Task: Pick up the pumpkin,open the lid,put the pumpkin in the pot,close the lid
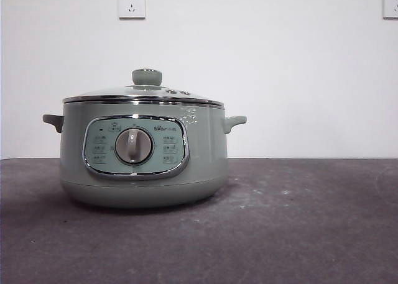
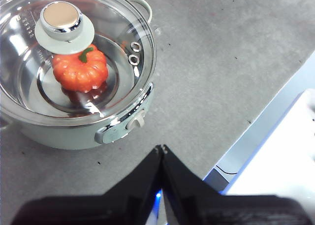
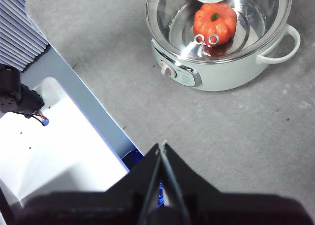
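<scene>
The pale green pot (image 1: 143,153) stands on the dark table left of centre, with the glass lid (image 1: 144,94) on it and its green knob (image 1: 147,77) on top. Through the lid, the orange pumpkin (image 2: 80,69) sits inside the pot; it also shows in the right wrist view (image 3: 214,18). My left gripper (image 2: 162,148) is shut and empty, high above the table and well clear of the pot (image 2: 74,126). My right gripper (image 3: 163,146) is shut and empty, also high and away from the pot (image 3: 221,62). Neither arm shows in the front view.
A white wall with two sockets (image 1: 132,4) is behind the table. The table's front edge with a white and blue base (image 2: 275,151) lies below my grippers, also in the right wrist view (image 3: 64,136).
</scene>
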Motion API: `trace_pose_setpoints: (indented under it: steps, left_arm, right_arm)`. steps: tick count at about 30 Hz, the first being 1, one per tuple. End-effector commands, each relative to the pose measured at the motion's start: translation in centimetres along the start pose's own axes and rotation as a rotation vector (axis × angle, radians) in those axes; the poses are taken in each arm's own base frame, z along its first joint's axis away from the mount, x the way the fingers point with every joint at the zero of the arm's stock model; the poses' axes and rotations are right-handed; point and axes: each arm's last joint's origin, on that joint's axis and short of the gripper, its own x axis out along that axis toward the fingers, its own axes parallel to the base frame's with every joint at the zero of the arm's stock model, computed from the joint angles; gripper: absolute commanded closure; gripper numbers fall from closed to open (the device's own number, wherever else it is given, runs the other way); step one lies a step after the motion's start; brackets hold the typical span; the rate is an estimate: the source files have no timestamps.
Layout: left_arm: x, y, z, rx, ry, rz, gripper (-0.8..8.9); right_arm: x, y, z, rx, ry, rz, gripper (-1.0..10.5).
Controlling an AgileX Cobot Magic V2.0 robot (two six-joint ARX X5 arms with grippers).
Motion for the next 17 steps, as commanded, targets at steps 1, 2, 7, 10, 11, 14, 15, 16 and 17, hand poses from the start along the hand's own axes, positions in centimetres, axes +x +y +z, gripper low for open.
trace_pose_setpoints:
  steps: [1, 2, 7, 10, 11, 14, 15, 16, 17]
  left_arm:
    - [-0.4, 0.3, 0.3, 0.042, -0.063, 0.030, 8.17]
    - [-0.9, 0.6, 0.5, 0.045, -0.111, 0.062, 8.17]
    - [-4.0, 1.9, 0.4, 0.073, -0.401, 0.244, 8.17]
    - [-4.9, 2.4, -1.1, 0.081, -0.537, 0.347, 8.17]
    - [-4.9, 2.5, -1.6, 0.084, -0.572, 0.375, 8.17]
    - [-4.7, 2.8, -3.9, 0.098, -0.668, 0.461, 8.17]
    - [-4.4, 2.9, -4.7, 0.103, -0.692, 0.484, 8.17]
    - [-3.9, 3.0, -5.9, 0.109, -0.720, 0.514, 8.17]
    - [-3.5, 3.1, -6.7, 0.112, -0.738, 0.537, 8.17]
  right_arm:
    - [-0.1, 0.0, -0.1, 0.006, 0.001, -0.002, 9.5]
    - [-0.1, 0.0, -0.1, 0.006, 0.002, -0.002, 9.5]
    - [-0.1, 0.0, -0.1, 0.006, 0.002, -0.002, 9.5]
    - [-0.1, 0.0, -0.1, 0.006, 0.002, -0.002, 9.5]
    - [-0.1, 0.0, -0.1, 0.006, 0.002, -0.002, 9.5]
    - [-0.1, 0.0, -0.1, 0.006, 0.001, -0.002, 9.5]
    - [-0.2, 0.1, -0.1, 0.006, 0.000, -0.002, 9.5]
    - [-0.2, 0.1, -0.1, 0.006, 0.000, -0.002, 9.5]
    - [-0.2, 0.1, -0.1, 0.006, 0.000, -0.002, 9.5]
